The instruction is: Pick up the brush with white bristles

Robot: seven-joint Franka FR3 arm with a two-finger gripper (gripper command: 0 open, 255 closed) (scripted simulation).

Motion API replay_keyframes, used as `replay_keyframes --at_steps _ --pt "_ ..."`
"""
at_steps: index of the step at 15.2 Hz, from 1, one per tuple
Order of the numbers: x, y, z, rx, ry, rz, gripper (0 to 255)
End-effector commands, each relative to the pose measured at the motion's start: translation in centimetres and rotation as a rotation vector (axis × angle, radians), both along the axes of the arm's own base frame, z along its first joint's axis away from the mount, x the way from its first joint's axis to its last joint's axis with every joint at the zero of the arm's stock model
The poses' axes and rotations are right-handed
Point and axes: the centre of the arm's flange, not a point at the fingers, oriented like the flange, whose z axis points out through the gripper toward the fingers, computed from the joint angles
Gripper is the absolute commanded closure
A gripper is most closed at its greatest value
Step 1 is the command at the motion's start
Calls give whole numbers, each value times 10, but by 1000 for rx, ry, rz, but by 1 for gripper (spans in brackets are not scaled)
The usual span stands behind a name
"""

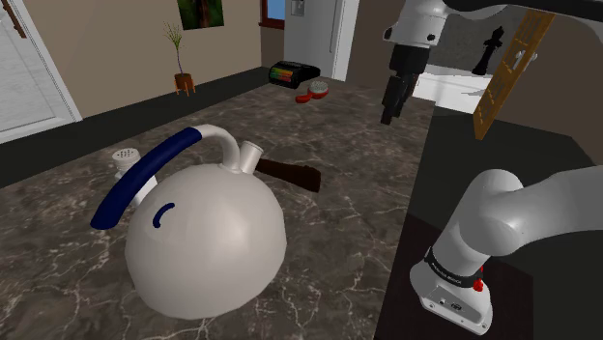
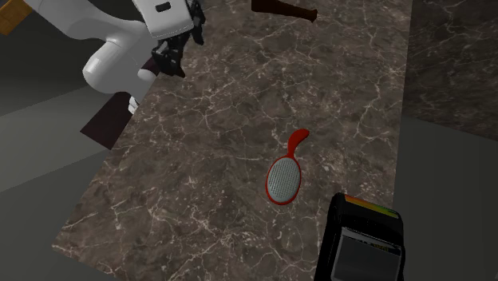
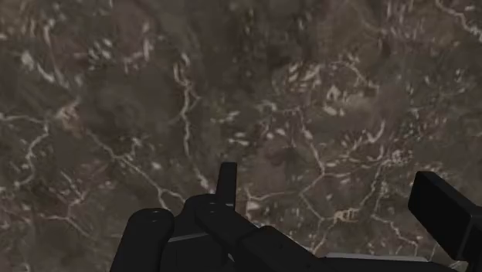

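1. In the shoulder view, the black pincer (image 1: 390, 113) is seen hanging from the white arm (image 1: 522, 208) above the far right part of the dark marbled table (image 1: 348, 222), with its tips pointed down and held clear of the surface. The red brush (image 1: 314, 92) is found at the far side of the table, to that view's left of the pincer and well apart from it. It lies just beside a black device (image 1: 290, 72) marked with a coloured stripe. A large white kettle (image 1: 203, 241) with a blue handle is set near, on the view's left. A dark brown object (image 1: 290, 174) is laid just behind the kettle, and a small white perforated piece (image 1: 124, 155) is seen farther to the left. A potted plant (image 1: 182, 77) is placed beyond the table.

2. In the second exterior view, the red brush (image 2: 283, 177) is shown lying flat on the table (image 2: 199, 160) with its pale bristle pad turned up. The black device (image 2: 363, 239) is seen near it at the view's lower right, apart from it. The pincer (image 2: 167, 62) is found at the view's upper left, well apart from the brush. The dark brown object (image 2: 283, 9) is cut by the top edge.

3. In the wrist view, the two black fingers (image 3: 226, 181) are seen spread apart. Nothing is clasped by the pincer (image 3: 324, 176), and bare marbled table (image 3: 154, 93) is seen beneath it.
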Motion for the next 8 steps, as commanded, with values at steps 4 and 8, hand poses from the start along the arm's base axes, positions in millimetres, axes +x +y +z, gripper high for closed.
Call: replay_keyframes --at_steps 4,8 --pt "39 12 1 -30 17 -138 0" --pt "92 18 1 -70 39 -323 0"
